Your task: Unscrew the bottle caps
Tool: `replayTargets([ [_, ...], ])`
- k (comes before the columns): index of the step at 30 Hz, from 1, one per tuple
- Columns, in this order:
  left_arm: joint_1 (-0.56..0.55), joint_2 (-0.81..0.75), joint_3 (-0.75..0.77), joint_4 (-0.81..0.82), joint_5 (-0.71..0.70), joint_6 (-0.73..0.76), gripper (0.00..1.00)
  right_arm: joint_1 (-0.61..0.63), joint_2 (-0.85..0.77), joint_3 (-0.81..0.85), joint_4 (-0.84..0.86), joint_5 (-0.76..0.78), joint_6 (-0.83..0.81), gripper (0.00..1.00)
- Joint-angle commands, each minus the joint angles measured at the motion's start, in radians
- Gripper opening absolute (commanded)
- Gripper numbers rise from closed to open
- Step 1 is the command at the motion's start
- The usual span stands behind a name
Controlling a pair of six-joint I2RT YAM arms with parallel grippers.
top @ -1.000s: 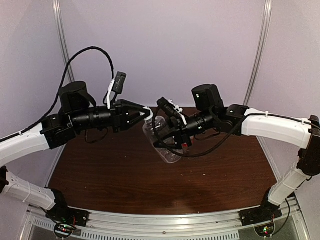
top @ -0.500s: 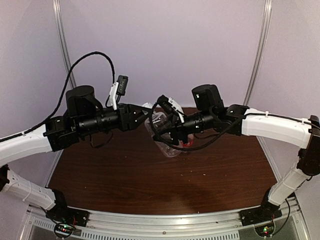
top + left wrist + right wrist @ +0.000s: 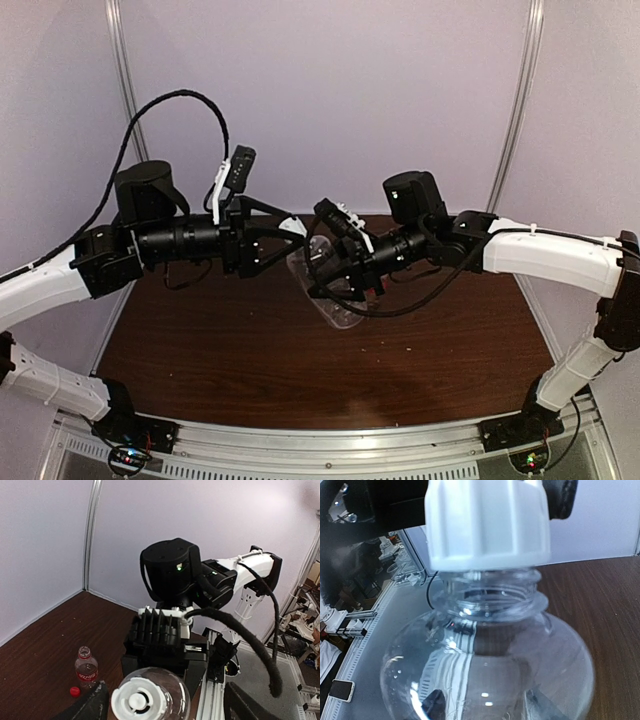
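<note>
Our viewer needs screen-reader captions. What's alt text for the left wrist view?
A white cap on a clear bottle sits between the fingers of the left claw, the right arm behind it. On the table, a small uncapped bottle stands beside a red cap.

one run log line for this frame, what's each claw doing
right claw: holding tall clear bottle | left claw: at white cap, grip unclear | red cap: off, on table beside short bottle
</note>
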Motion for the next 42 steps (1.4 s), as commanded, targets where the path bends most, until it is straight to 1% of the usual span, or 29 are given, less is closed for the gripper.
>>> replayTargets([
  [1,0.025,-0.019,0.057,-0.052,0.184,0.155,0.8,-0.004,-0.03,-0.004,0.01,-0.182,-0.036,0.38],
  [4,0.048,-0.009,0.068,-0.053,0.268,0.191,0.8,-0.002,-0.029,-0.004,0.007,-0.252,-0.045,0.38],
  [7,0.074,0.01,0.075,-0.02,0.387,0.194,0.78,0.001,-0.023,0.0,-0.005,-0.312,-0.056,0.38],
  [10,0.09,0.04,0.085,0.018,0.462,0.184,0.75,0.004,-0.02,0.007,-0.017,-0.328,-0.066,0.38],
  [16,0.094,0.098,0.104,0.102,0.574,0.146,0.64,0.005,-0.012,0.013,-0.025,-0.336,-0.073,0.38],
  [23,0.094,0.134,0.111,0.15,0.614,0.118,0.5,0.007,-0.01,0.015,-0.025,-0.334,-0.077,0.38],
  [29,0.094,0.147,0.1,0.16,0.603,0.099,0.34,0.005,-0.014,0.007,-0.029,-0.312,-0.079,0.38],
  [32,0.094,0.125,0.077,0.161,0.555,0.084,0.25,0.005,-0.027,0.004,-0.029,-0.251,-0.072,0.37],
  [35,0.094,0.088,0.052,0.147,0.429,0.044,0.22,0.004,-0.041,0.004,-0.025,-0.168,-0.052,0.37],
  [37,0.092,0.06,0.042,0.113,0.278,-0.01,0.21,0.002,-0.05,0.004,-0.015,-0.098,-0.027,0.37],
  [39,0.078,0.032,0.032,0.07,0.08,-0.095,0.21,-0.001,-0.054,0.008,-0.014,-0.005,-0.005,0.37],
  [40,0.062,0.02,0.03,0.047,-0.032,-0.138,0.21,-0.002,-0.053,0.013,-0.018,0.054,0.003,0.37],
  [42,0.023,0.009,0.031,-0.029,-0.199,-0.217,0.21,-0.001,-0.05,0.021,-0.023,0.162,0.019,0.37],
])
